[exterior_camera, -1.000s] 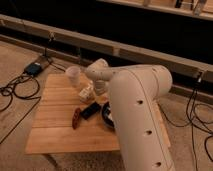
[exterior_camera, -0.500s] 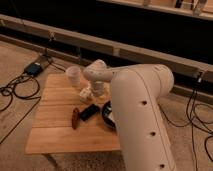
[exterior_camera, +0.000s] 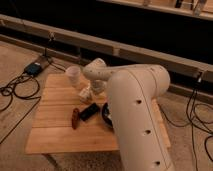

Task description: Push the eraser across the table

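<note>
The eraser (exterior_camera: 89, 111) lies just beside the hand (exterior_camera: 86, 93), whose grip I cannot tell.

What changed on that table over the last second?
Nothing visibly changed. The white arm's gripper hangs just beyond the small flat black eraser over the light wooden slatted table, as before. The reddish-brown oblong object and pale cup kept their places.

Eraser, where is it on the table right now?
In the camera view, the eraser lies between the brown object on its left and the dark bowl on its right; the claw sits just beyond it.
</note>
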You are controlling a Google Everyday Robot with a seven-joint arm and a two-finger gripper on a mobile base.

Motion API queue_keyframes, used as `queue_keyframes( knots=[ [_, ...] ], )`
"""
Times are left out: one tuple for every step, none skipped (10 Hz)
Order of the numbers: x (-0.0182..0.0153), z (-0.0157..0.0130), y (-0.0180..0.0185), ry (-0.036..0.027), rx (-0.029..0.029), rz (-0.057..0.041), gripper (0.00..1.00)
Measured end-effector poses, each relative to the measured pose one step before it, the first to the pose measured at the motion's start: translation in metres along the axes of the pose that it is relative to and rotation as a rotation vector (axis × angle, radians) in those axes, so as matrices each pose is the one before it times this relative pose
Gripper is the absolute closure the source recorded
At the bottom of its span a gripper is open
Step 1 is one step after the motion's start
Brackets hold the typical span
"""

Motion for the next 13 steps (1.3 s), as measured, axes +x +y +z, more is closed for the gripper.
queue_keyframes(
  knots=[
    [-0.00270,-0.00073,0.00167,-0.00546,-0.00704,0.00395,0.35],
    [-0.00366,-0.00110,0.00209,-0.00879,-0.00739,0.00302,0.35],
    [-0.00344,-0.00122,0.00370,-0.00879,-0.00916,-0.00046,0.35],
    [0.00041,0.00076,0.00233,0.00085,-0.00414,-0.00349,0.35],
    [0.00096,0.00017,0.00183,0.00074,-0.00263,-0.00444,0.35],
    [0.00180,0.00172,0.00365,0.00383,-0.00321,-0.00887,0.35],
    [0.00142,0.00155,0.00472,0.00349,-0.00319,-0.00972,0.35],
    [0.00126,0.00112,0.00181,0.00335,0.00099,-0.00582,0.35],
    [0.00266,0.00214,0.00462,0.00667,-0.00100,-0.01127,0.35],
    [0.00110,0.00085,0.00361,0.00296,0.00060,-0.00956,0.35],
    [0.00284,0.00093,0.00282,0.00729,-0.00043,-0.00621,0.35],
    [0.00316,0.00032,0.00132,0.00734,0.00214,-0.00568,0.35],
    [0.00543,0.00035,0.00218,0.01120,0.00168,-0.00808,0.35]
  ],
)
